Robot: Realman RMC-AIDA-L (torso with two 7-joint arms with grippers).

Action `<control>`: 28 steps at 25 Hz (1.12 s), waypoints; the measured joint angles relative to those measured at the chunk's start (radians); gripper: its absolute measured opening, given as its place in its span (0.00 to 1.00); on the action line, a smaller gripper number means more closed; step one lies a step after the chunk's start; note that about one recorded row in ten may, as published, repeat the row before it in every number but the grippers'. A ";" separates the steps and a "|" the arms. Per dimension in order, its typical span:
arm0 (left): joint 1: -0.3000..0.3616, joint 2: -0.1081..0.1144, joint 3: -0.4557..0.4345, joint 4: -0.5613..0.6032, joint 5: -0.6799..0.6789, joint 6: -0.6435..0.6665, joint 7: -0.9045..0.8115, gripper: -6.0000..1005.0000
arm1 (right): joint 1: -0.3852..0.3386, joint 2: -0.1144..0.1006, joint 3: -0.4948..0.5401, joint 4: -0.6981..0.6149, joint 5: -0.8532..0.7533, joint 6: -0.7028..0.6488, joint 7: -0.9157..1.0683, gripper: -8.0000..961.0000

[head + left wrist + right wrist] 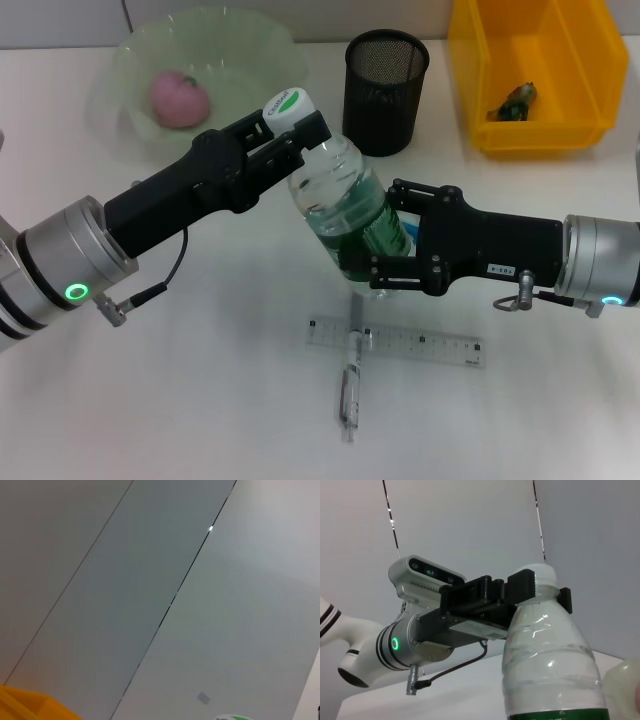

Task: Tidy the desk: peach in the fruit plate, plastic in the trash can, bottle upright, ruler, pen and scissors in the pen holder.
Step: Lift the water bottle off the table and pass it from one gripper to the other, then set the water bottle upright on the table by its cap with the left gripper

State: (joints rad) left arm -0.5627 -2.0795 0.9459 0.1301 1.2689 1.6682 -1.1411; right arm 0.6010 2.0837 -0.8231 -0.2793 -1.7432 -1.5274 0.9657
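A: Where is your bottle (pixel 350 215)?
B: Tilted above the table (pixel 200 400), your left gripper (pixel 300 135) clamped on its cap, your right gripper (pixel 385 240) open around its body.

Head view looks down on the table (pixel 200 420) from above, mid-range. Left wrist view faces up at wall panels, catching the bin (pixel 30 705) corner. Right wrist view, close and low, shares the bottle (pixel 552 660) and left claw (pixel 540 592) with the head view.

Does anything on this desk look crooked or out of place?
The bottle leans, gripped at the neck by the left tool, the right tool open around its body. A pen lies crosswise over the ruler.
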 joint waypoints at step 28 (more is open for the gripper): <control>0.027 0.011 -0.069 0.092 -0.017 -0.018 0.051 0.45 | -0.007 -0.001 -0.107 -0.031 -0.007 0.137 0.030 0.81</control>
State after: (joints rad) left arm -0.5353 -2.0689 0.8770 0.2219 1.2514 1.6505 -1.0905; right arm 0.5944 2.0823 -0.9299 -0.3107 -1.7507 -1.3906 0.9961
